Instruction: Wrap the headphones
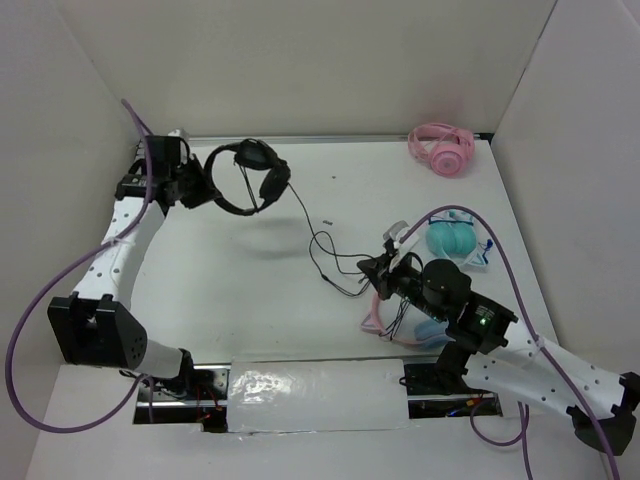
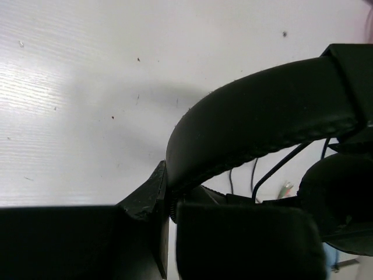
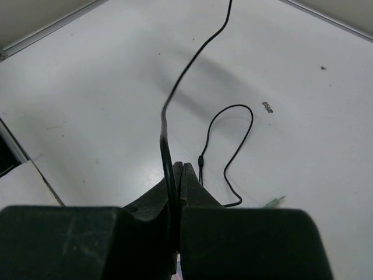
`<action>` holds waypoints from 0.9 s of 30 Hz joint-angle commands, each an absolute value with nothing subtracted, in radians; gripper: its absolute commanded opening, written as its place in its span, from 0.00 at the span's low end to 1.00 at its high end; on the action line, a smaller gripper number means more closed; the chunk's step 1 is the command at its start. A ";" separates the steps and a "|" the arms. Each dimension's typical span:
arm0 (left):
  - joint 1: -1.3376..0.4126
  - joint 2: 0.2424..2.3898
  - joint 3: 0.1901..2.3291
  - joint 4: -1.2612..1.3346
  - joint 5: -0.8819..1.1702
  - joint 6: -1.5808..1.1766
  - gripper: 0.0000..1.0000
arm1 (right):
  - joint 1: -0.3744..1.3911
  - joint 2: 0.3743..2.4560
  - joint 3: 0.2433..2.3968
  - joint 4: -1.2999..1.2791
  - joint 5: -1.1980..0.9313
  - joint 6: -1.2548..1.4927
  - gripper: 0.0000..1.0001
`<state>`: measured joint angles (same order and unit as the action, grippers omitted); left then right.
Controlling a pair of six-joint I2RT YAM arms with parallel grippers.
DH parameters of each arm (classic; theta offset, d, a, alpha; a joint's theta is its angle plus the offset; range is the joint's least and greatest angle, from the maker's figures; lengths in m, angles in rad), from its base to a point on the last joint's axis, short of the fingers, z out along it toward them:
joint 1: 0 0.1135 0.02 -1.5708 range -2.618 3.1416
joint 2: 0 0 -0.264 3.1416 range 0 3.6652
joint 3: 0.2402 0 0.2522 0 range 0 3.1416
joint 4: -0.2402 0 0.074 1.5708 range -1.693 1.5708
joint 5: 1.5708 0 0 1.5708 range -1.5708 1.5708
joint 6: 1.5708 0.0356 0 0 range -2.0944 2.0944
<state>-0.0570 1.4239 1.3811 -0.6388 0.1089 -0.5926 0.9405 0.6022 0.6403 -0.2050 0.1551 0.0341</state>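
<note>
The black headphones [image 1: 250,175] hang off the table at the back left, held by the headband. My left gripper [image 1: 197,186] is shut on the headband [image 2: 262,116], with a round earcup [image 2: 338,198] at the right of the left wrist view. The thin black cable [image 1: 314,240] runs from the headphones down across the table to my right gripper [image 1: 378,268]. My right gripper [image 3: 182,169] is shut on the cable [image 3: 192,64], which rises from the closed tips. A loose loop of cable and its green plug [image 3: 273,202] lie on the table beyond.
Pink headphones [image 1: 442,148] lie at the back right corner. Pink-and-blue cat-ear headphones [image 1: 450,238] lie nearer me than my right gripper, partly under the right arm. White walls close in the table on three sides.
</note>
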 commanded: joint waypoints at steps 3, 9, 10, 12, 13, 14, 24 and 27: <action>0.052 1.385 1.506 -0.598 0.302 -0.673 0.00 | 0.960 0.645 0.597 -0.135 0.141 0.080 0.00; 0.081 1.355 1.494 -0.551 0.402 -0.715 0.00 | 0.965 0.852 0.543 0.068 0.022 0.069 0.00; 0.086 1.358 1.494 -0.560 0.402 -0.715 0.00 | 0.963 0.882 0.546 0.098 0.021 0.069 0.00; 0.100 1.368 1.541 -0.580 0.423 -0.730 0.00 | 0.968 0.993 0.552 0.173 -0.055 0.066 0.00; 0.103 1.377 1.574 -0.592 0.431 -0.736 0.00 | 0.966 1.030 0.570 0.190 -0.076 0.061 0.00; 0.110 1.382 1.584 -0.592 0.443 -0.739 0.00 | 0.969 1.073 0.583 0.207 -0.103 0.060 0.00; 0.089 1.445 1.638 -0.661 0.247 -0.845 0.00 | 1.129 1.273 0.811 0.176 -0.164 0.011 0.00; 0.075 1.489 1.640 -0.692 0.180 -0.884 0.00 | 1.213 1.304 0.908 0.094 -0.147 -0.067 0.00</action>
